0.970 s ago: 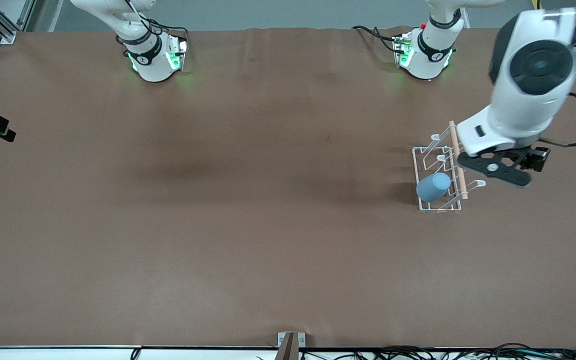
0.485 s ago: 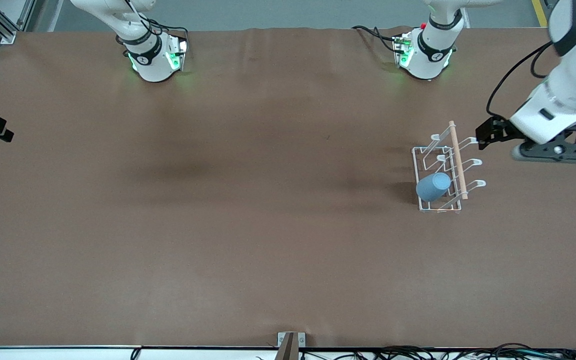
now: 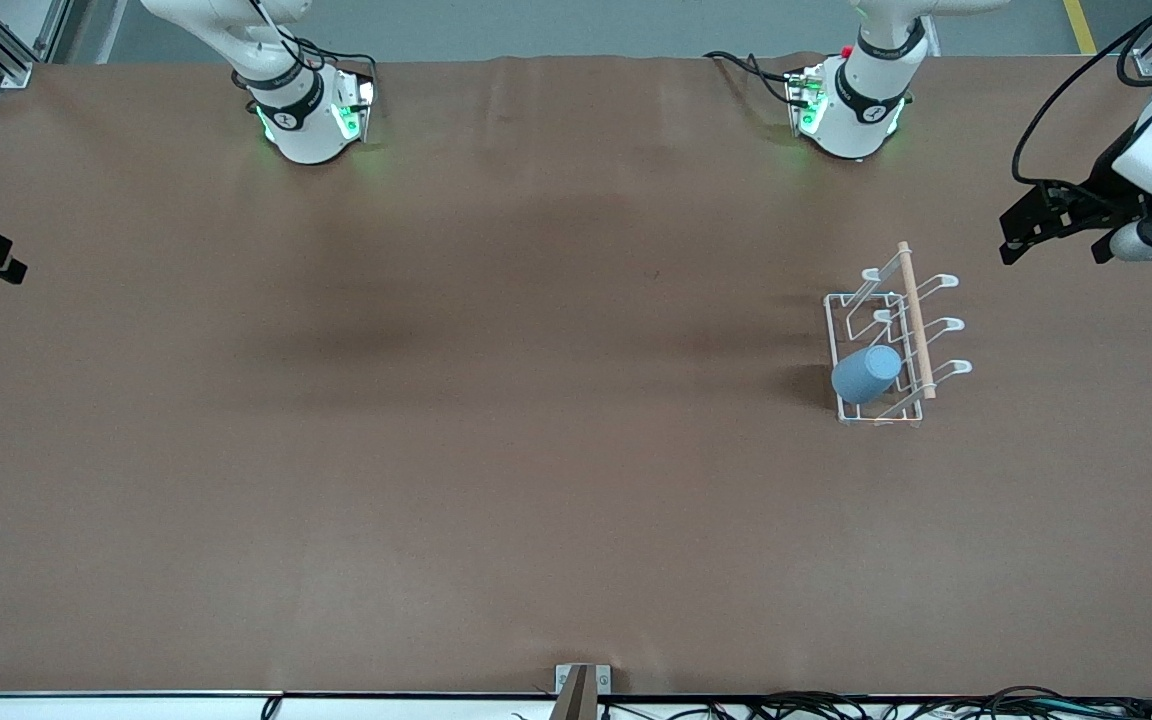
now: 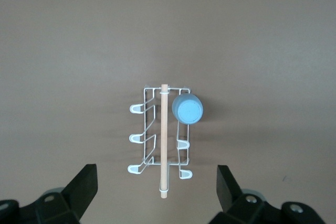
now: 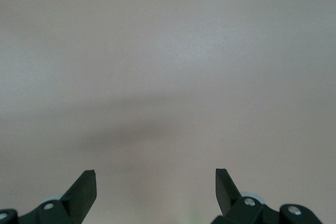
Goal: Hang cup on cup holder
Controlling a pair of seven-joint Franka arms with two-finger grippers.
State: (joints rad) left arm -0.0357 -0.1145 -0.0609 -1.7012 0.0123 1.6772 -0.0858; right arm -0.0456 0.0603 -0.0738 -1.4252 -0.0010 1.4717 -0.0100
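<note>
1. Here's the table [image 3: 496, 480], a broad surface under a plain brown covering; faint creases run along the edge by the arm bases.
2. Two white arm bases stand on it along that edge; the right arm's base [image 3: 306, 125] toward one end, the left arm's base [image 3: 851, 115] toward the other.
3. The cup holder [image 3: 891, 345], a white wire rack, sits flat on the covering toward the left arm's end; nearer the front camera than the left arm's base.
</note>
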